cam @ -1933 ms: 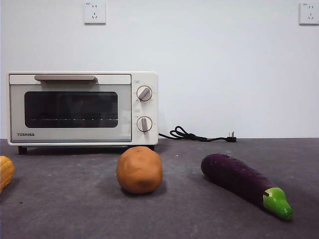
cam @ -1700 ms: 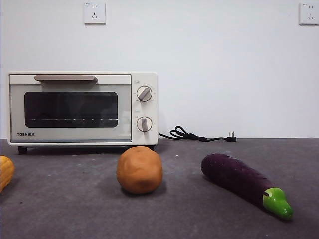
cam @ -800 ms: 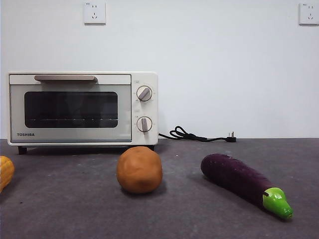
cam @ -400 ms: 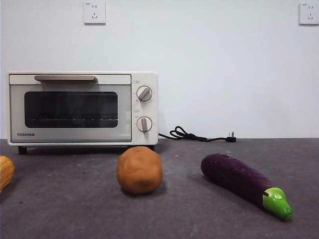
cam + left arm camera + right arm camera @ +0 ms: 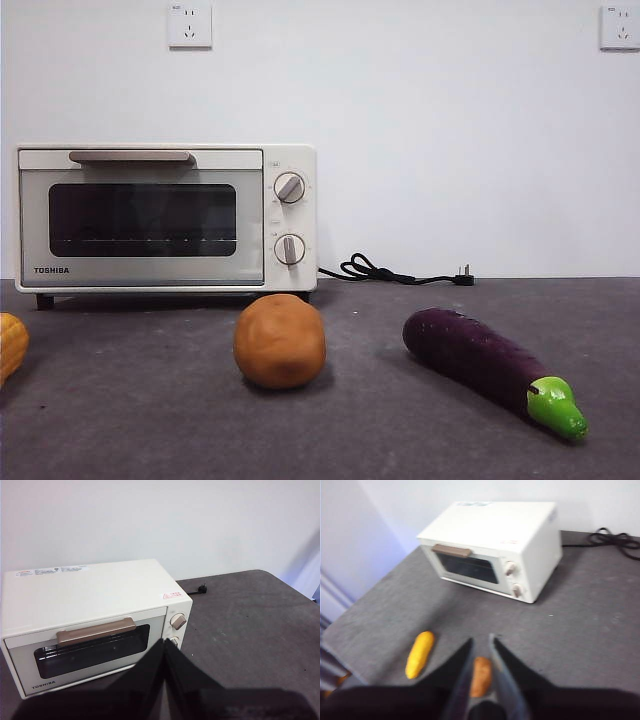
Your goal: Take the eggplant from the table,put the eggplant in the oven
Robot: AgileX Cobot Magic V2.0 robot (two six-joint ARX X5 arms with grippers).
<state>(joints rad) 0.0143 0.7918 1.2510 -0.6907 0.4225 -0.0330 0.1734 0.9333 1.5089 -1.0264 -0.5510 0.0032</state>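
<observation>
From my remote station I am seeing nothing shifting on the dark grey speckled desk (image 5: 150,420) across the last couple of seconds: every item is sitting exactly where it was. The long, glossy dark purple toy eggplant with its bright green stem cap (image 5: 487,365) is lying on its side at the right of the front view, stem end toward the camera, well apart from the small cream-white Toshiba toaster oven (image 5: 165,218), whose dark glass door is standing closed. A long orange-brown sweet potato, seen end-on, is resting between them, just in front of the oven's knob side, and a yellow-orange ribbed item (image 5: 10,346) is peeking in at the left edge. A black power cord (image 5: 395,272) is lying unplugged behind.

Neither arm is entering the front view. The left claw (image 5: 165,647) is hovering high, facing the oven door, its jaws pressed together. The right claw (image 5: 481,650) is hanging above the desk with a narrow gap between its jaws, gripping nothing; its picture is blurred.

I am judging the task as not yet begun: the door is needing opening, and the eggplant is awaiting a pick-up.
</observation>
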